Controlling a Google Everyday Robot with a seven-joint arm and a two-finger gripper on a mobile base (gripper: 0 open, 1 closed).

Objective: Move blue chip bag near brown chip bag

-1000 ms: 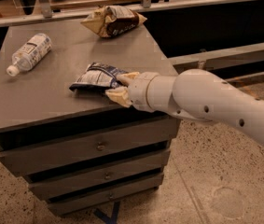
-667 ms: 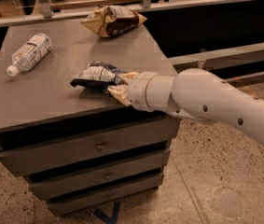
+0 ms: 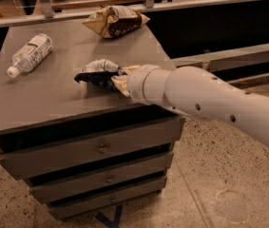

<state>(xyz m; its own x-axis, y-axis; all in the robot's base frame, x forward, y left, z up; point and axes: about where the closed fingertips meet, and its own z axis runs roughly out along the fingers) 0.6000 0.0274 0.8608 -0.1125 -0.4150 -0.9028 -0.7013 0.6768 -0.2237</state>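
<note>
The blue chip bag (image 3: 95, 72), dark navy with white patches, is near the middle of the grey cabinet top (image 3: 53, 103). My gripper (image 3: 120, 79) reaches in from the right and is shut on the bag's right end. Its tan fingers (image 3: 120, 83) pinch the foil. The bag looks slightly raised, with a shadow beneath it. The brown chip bag (image 3: 116, 21), tan with a dark brown panel, lies at the far edge of the top, well beyond the blue bag.
A clear plastic bottle with a white label (image 3: 29, 54) lies on its side at the left of the top. The cabinet has several drawers (image 3: 100, 148) below. A metal rail (image 3: 172, 4) runs behind it. Speckled floor is on the right.
The gripper and the blue chip bag have shifted a little up and away from the front edge. The bag now sits slightly higher. The brown bag and the bottle have not moved.
</note>
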